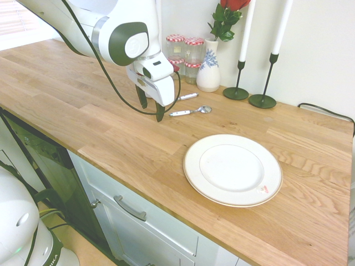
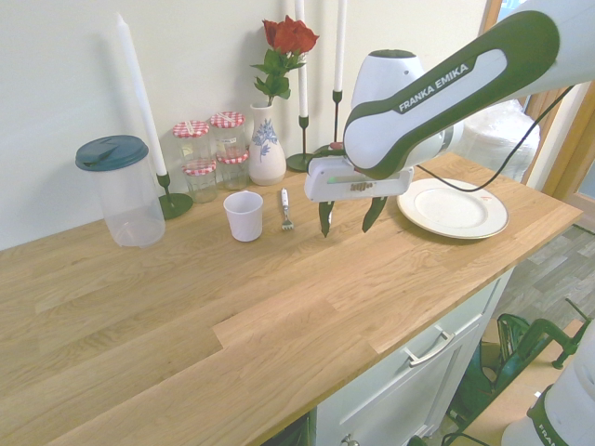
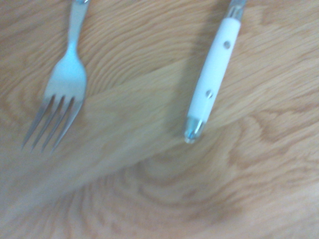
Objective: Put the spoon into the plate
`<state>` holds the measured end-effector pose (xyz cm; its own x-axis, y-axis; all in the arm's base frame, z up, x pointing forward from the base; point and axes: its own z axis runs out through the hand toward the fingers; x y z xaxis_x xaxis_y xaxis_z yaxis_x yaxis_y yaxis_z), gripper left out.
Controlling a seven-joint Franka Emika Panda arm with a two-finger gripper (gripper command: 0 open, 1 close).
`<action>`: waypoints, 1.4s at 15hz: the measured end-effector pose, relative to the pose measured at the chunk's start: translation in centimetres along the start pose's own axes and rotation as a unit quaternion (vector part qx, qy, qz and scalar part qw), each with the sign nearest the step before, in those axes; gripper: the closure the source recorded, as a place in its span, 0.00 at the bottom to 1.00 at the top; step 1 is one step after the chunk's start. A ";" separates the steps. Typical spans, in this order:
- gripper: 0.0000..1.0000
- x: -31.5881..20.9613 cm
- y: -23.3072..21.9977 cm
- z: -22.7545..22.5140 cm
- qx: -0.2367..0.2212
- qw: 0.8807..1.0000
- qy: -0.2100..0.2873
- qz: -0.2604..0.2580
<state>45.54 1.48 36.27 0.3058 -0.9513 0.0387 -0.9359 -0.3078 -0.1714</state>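
The spoon lies on the wooden counter with its silver bowl pointing towards the candlesticks and its white handle towards my gripper. Its riveted handle also shows in the wrist view. My gripper hangs open and empty just above the counter, right beside the handle's end. In the second exterior view the gripper blocks the spoon from sight. The cream-white plate sits empty near the counter's front edge, to the right of the spoon, and its rim shows beyond the arm.
A fork lies next to the spoon. A white cup, a lidded plastic jug, several jars, a vase with a rose and three candlesticks stand along the back wall.
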 end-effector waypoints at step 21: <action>1.00 5.5 -8.3 4.6 -0.056 0.992 0.006 0.113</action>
<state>55.79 -1.07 33.43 0.0853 -0.9961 0.0238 -0.9940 -0.0867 -0.0669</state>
